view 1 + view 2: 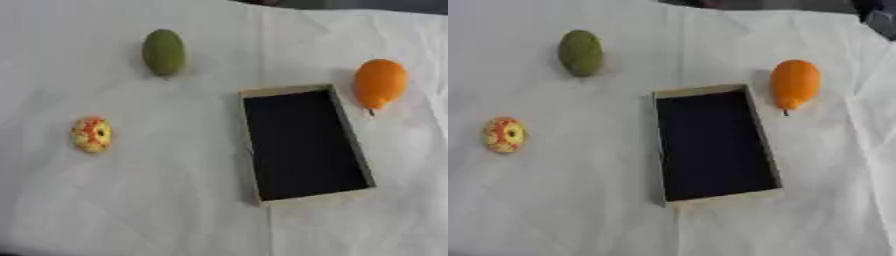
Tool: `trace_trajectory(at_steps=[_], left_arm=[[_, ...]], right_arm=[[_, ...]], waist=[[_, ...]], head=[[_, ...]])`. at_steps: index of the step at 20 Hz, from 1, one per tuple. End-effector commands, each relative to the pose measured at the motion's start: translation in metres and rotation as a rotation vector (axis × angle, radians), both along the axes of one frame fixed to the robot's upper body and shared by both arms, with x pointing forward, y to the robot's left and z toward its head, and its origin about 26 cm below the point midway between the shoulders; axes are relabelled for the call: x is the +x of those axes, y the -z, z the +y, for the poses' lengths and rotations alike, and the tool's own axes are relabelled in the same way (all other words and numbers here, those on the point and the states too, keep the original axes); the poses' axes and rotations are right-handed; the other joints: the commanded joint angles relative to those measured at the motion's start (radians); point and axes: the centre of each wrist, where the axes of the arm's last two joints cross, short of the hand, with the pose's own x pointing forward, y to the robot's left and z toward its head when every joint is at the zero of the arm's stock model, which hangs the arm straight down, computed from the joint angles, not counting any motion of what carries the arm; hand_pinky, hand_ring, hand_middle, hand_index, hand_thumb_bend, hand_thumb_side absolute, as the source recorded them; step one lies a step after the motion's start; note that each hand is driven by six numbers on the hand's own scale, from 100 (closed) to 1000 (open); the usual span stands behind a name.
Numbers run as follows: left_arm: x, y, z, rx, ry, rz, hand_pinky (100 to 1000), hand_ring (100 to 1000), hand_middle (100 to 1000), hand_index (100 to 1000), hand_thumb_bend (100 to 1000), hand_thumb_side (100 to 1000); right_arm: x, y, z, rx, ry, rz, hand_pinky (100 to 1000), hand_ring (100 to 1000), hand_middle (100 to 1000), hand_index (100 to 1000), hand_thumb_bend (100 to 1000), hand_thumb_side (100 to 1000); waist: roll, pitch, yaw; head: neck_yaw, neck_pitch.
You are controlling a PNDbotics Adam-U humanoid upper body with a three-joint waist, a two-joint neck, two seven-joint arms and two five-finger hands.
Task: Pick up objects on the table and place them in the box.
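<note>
An open rectangular box (pixel 346 126) with pale walls and a dark inside lies on the white cloth, right of centre, with nothing in it. An orange fruit (pixel 380 83) with a short stem lies just beyond the box's far right corner, apart from it. A green oval fruit (pixel 164 52) rests at the far left. A small yellow and red round object (pixel 91 134) sits at the left, level with the box's middle. Neither hand shows in either view.
A white cloth (pixel 157 200) with creases covers the table. A dark strip (pixel 798 5) runs along the far edge, and a grey shape (pixel 880 20) shows at the far right corner.
</note>
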Motion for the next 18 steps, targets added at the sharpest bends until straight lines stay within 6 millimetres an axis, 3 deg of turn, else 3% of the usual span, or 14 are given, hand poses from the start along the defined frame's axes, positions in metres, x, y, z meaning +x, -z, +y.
trace_trajectory(at_steps=[1,10,18], left_arm=[[-0.005,-0.011,0.001,0.045,-0.004,-0.026,851,681,719,832,100,567],[-0.005,-0.01,0.001,0.047,0.003,-0.017,852,681,719,831,100,567],[-0.004,-0.009,0.0,0.041,0.013,-0.011,852,681,719,831,100,567]], right_arm=[[0.002,-0.008,-0.005,-0.072,0.037,-0.003,893,977,832,897,100,240],[0.015,0.0,-0.005,-0.188,0.049,0.035,896,982,847,908,100,273],[0.025,0.004,0.004,-0.199,0.01,0.089,919,1000,829,901,100,251]], waist=[[0.003,-0.02,0.001],[0.001,-0.023,0.002],[0.001,-0.023,0.003]], head=[[-0.001,-0.008],[0.0,-0.012],[0.011,-0.018]])
